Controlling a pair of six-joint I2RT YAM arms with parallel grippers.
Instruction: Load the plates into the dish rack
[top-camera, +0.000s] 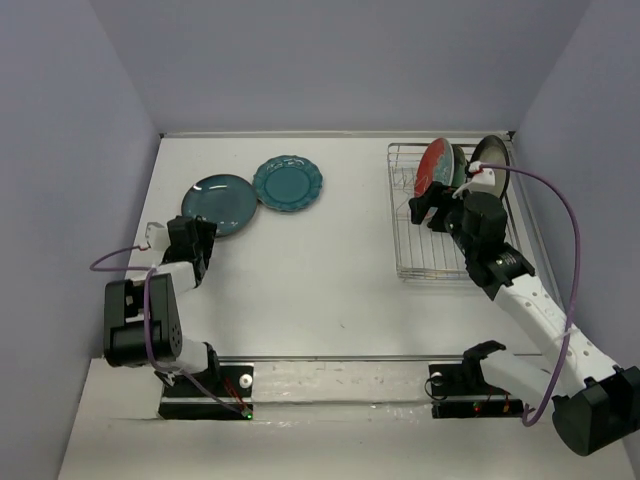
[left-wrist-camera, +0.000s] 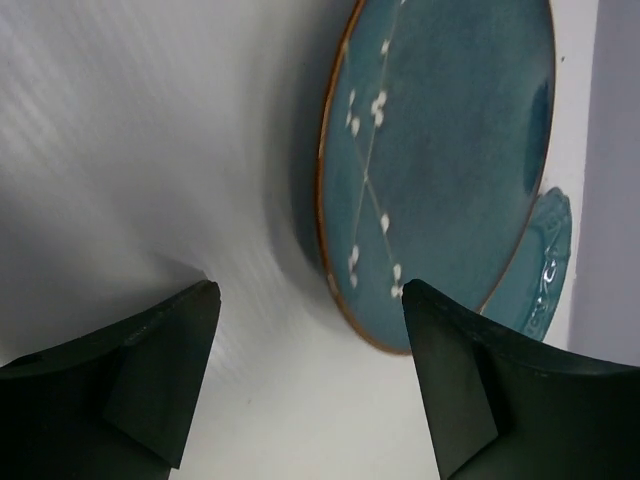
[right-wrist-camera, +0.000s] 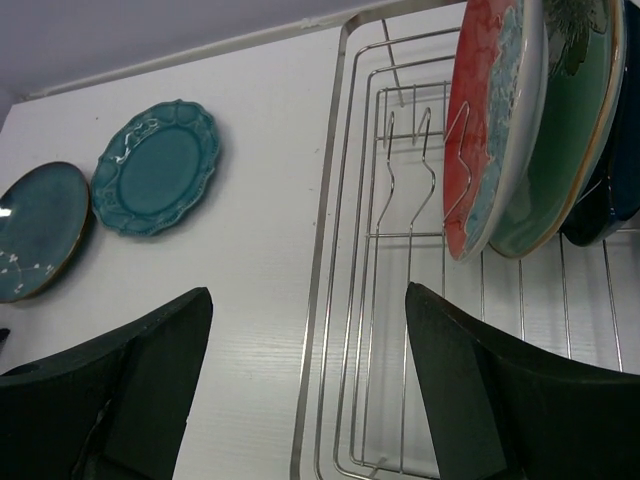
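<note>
A dark teal round plate (top-camera: 220, 203) and a teal scalloped plate (top-camera: 287, 183) lie flat on the white table at the back left. My left gripper (top-camera: 200, 235) is open and empty, just short of the round plate's near edge (left-wrist-camera: 440, 160); the scalloped plate (left-wrist-camera: 545, 270) shows behind it. The silver wire dish rack (top-camera: 420, 258) stands at the right. In it a red-rimmed plate (right-wrist-camera: 490, 130), a mint plate (right-wrist-camera: 560, 130) and a navy plate (right-wrist-camera: 625, 150) stand upright. My right gripper (top-camera: 430, 212) is open and empty over the rack's left part (right-wrist-camera: 330, 250).
Purple-grey walls close in the table on the left, back and right. Another dark plate (top-camera: 490, 155) stands at the rack's far right end. The two flat plates also show in the right wrist view, the round one (right-wrist-camera: 35, 230) and the scalloped one (right-wrist-camera: 158, 167).
</note>
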